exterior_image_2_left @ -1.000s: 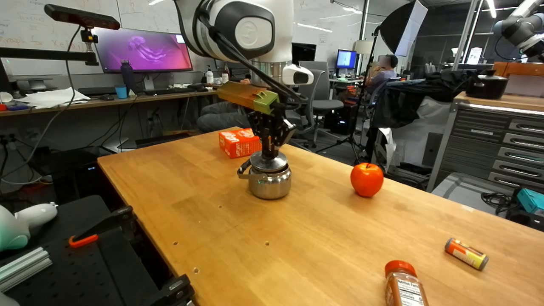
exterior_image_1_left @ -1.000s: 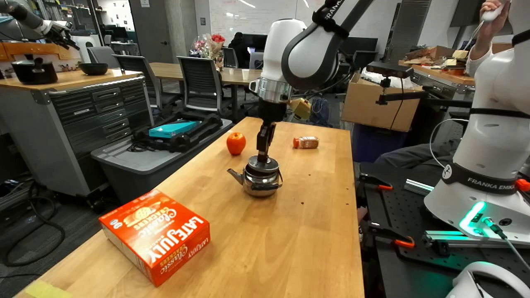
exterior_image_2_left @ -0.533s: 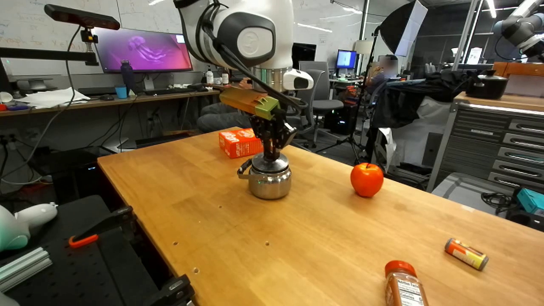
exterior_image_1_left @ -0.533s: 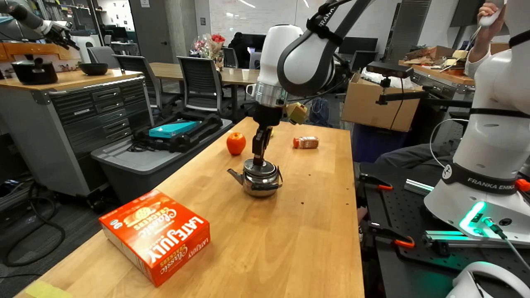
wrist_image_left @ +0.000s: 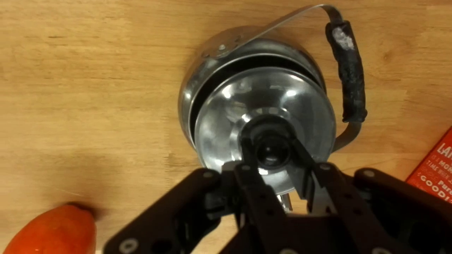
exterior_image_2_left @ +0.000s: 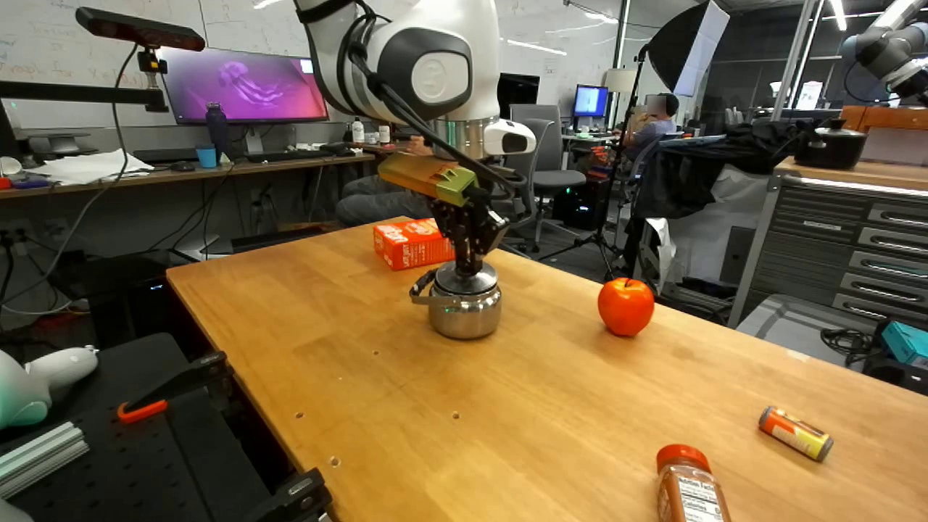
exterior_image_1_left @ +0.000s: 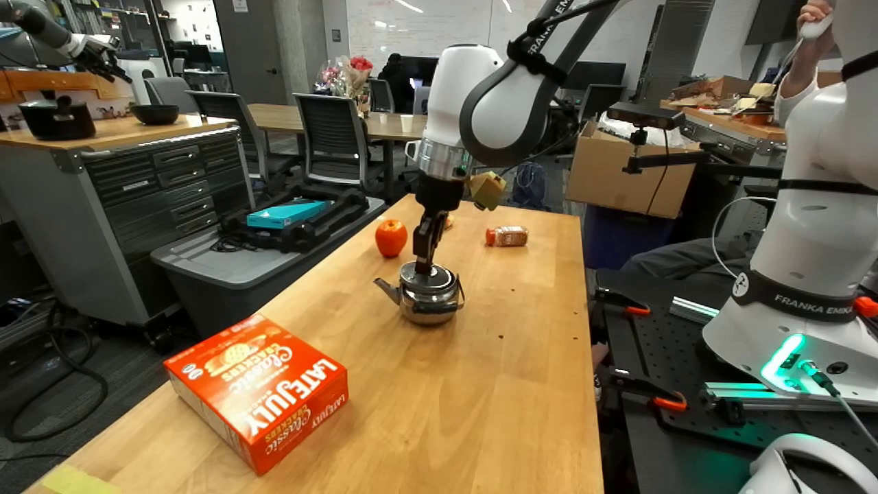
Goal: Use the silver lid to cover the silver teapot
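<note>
Franka Panda arm [exterior_image_1_left: 506, 118], one: base [exterior_image_1_left: 796, 322] is glowing green; forearm [exterior_image_1_left: 579, 34] is slanting down toward the metal wrist flange [exterior_image_1_left: 441, 159]. Robotiq gripper [wrist_image_left: 272, 151], one: is pointing down, tilting slightly, in both exterior views. Fingers [wrist_image_left: 249, 157], two, black: are standing close together, pinching.

Mid-frame in the wrist view, we see glossy metal — the silver lid [wrist_image_left: 261, 100], the silver teapot [wrist_image_left: 197, 76] — with a rough handle grip [wrist_image_left: 350, 72] at upper right and a grained wood tabletop [wrist_image_left: 99, 106] at left.
</note>
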Controlling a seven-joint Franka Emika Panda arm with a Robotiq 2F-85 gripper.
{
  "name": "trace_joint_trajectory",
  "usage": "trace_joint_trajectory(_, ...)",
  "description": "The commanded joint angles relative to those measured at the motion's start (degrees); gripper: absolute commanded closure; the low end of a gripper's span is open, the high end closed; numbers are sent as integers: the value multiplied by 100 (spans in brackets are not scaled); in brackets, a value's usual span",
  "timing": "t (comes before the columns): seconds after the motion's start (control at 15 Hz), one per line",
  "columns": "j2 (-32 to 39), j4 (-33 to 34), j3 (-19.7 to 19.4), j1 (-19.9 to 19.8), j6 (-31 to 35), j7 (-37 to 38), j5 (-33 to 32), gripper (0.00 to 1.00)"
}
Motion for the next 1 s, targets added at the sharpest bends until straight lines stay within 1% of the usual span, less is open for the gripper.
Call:
trace_joint_trajectory(0.0,22,30,-169,179,126,347,-281,93)
trace_joint_trajectory(0.27,-35,-12,-178,172,59,392,-349,93)
trace_joint_trajectory(0.53,-41,15,-220,173,-155,428,-417,93)
trace_joint_trajectory(0.73,-43,23,-366,246,-238,636,-649,93)
trace_joint_trajectory(0.93,-44,65,-507,312,-471,859,-913,93)
